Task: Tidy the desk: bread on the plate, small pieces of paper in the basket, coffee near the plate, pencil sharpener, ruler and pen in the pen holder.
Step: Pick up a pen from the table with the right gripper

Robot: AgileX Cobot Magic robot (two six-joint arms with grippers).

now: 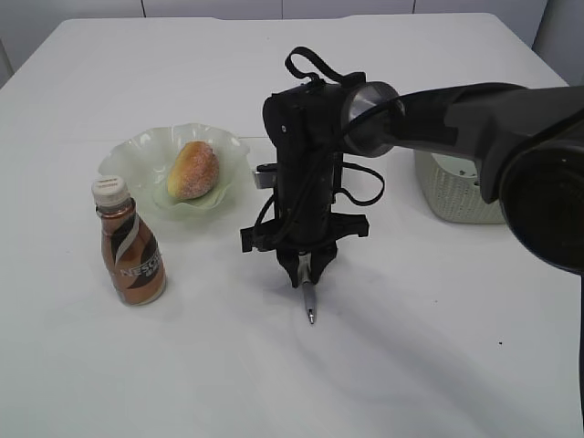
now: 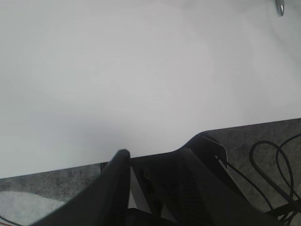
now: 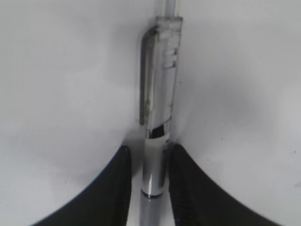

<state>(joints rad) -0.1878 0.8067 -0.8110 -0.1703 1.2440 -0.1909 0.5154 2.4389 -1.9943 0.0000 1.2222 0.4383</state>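
Your desk, item by item.

Table [image 1: 438, 347]: white, bare over most of its near half.

Plate [image 1: 128, 155]: pale green, wavy rim, at the left rear. Bread [image 1: 193, 170] lies in it.

Coffee [image 1: 131, 245]: brown bottle with a white cap, upright, just in front of the plate and to its left, apart from it.

Basket [image 1: 452, 196]: pale woven tub at the right, mostly hidden behind the right arm. You cannot see inside it.

Pen [image 1: 309, 301]: lies on the table near the centre, between coffee and basket, tip toward you in the exterior view. In the right wrist view its clear clip end points away from the camera and its silver barrel runs down between the fingers.

Right gripper [image 1: 306, 267]: pointed straight down over the pen. Its two fingers [image 3: 117, 188] stand on either side of the barrel, still closing, and not yet clamped on the pen. The pen looks to rest on the table.

Left gripper [image 2: 155, 162]: at the table's near edge, over bare tabletop, nothing between its fingers, which stand apart.
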